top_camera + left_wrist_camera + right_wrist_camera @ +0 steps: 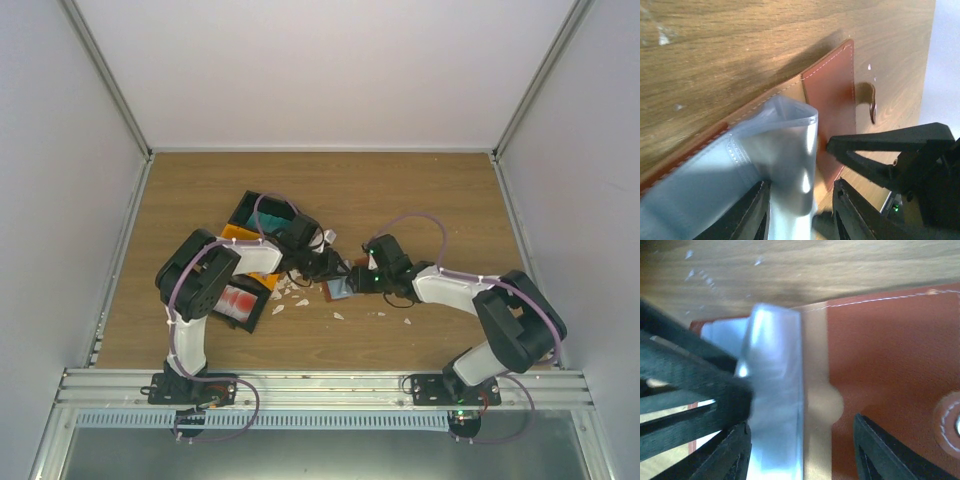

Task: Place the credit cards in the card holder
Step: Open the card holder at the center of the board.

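Reddish-brown leather, flat and folding, the card holder (333, 291) lies opened out on the wooden table (430, 200), a little nearer than its middle, between the tips of the two arms. A clear plastic sleeve (787, 145) rises from one half of it in a bowed fold. The left gripper (801, 200) straddles that sleeve with its jaws apart. One finger (752, 212) touches the plastic, while a dark gap seems to separate the other from it, though the view is tight. The right gripper (800, 435) hovers just over the holder, jaws about half open with the sleeve between them too.

Left of the holder, teal green credit cards (268, 212) sit in a far black plastic bin (243, 205). Red-and-white credit cards (236, 298) sit in a nearer black bin (262, 310), with a yellow bin (240, 234) between the two. White scraps (300, 301) dot the table near the holder.
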Robot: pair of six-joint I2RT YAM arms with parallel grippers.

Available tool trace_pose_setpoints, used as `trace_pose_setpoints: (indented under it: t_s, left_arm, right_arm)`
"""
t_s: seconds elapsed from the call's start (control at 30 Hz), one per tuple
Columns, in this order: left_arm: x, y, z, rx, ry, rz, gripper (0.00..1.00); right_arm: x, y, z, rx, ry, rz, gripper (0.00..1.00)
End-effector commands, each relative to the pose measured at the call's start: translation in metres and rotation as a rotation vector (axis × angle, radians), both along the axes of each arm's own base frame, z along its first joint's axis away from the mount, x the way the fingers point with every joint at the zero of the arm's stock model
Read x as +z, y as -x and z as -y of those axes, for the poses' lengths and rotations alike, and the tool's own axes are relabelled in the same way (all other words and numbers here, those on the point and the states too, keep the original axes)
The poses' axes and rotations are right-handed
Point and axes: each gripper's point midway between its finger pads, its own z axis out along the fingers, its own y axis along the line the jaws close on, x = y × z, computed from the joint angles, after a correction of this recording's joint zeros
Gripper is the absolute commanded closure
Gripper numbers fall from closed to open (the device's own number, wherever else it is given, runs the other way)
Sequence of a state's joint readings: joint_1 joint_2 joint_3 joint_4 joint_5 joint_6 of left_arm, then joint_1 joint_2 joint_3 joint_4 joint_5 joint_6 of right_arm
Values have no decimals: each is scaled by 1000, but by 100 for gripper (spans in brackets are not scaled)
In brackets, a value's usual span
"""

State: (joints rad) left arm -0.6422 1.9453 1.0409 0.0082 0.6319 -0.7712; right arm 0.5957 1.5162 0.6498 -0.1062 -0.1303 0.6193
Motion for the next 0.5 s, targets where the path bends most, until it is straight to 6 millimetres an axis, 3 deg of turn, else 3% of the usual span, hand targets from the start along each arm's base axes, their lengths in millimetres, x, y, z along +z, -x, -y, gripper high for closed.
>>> trace_pose_setpoints:
  t_s: [0.0, 0.27, 0.47]
  left_arm:
    - [-6, 8, 12, -66, 30, -7, 63]
    - [4, 9, 19, -85, 76, -22, 65]
    - [9, 12, 20, -92, 97, -37, 65]
  right_arm:
    - [-20, 46, -13, 147, -38, -154, 40]
    - [-8, 50, -18, 236, -26, -81, 23]
    - [-20, 42, -5, 184, 111, -85, 22]
